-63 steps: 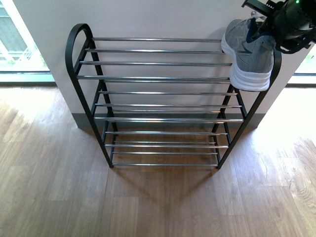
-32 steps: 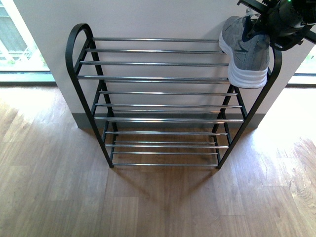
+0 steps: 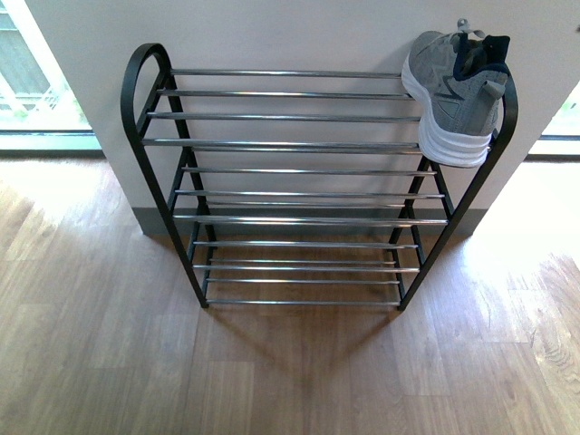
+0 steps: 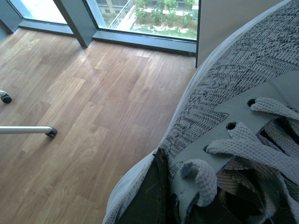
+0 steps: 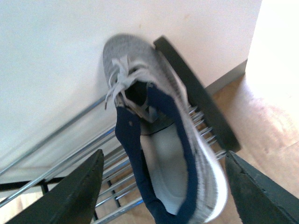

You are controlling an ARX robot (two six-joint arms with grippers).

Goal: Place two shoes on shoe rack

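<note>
Pulling the right gripper [image 5: 164, 153] up and away over the last half second, out of the front view altogether, and leaving the first shoe [image 3: 456, 95] sitting alone at the right end of the shoe rack's [image 3: 272, 117] top tier, toe toward the wall [image 3: 272, 27], white heel sole hanging slightly past the front bar. Looking from the left wrist, seeing the second shoe [image 4: 219, 93] filling the frame close up, grey knit and white laces above the wooden floor [image 4: 84, 102]; probably carrying it, yet hiding the left gripper's jaws, so not telling clenched from released. Looking from the right wrist, through some blur, holding both dark fingers [image 5: 79, 186] spread wide and released, touching nothing, with the first shoe lying beyond them on the rack. Finishing this retreat well, in all likelihood, by lifting straight clear of the navy collar and laces, avoiding any nudge to that overhanging heel; then bringing the second shoe just beside the first, toward the rack's free side, laying its sole flat across several bars and letting go only once settled.
</note>
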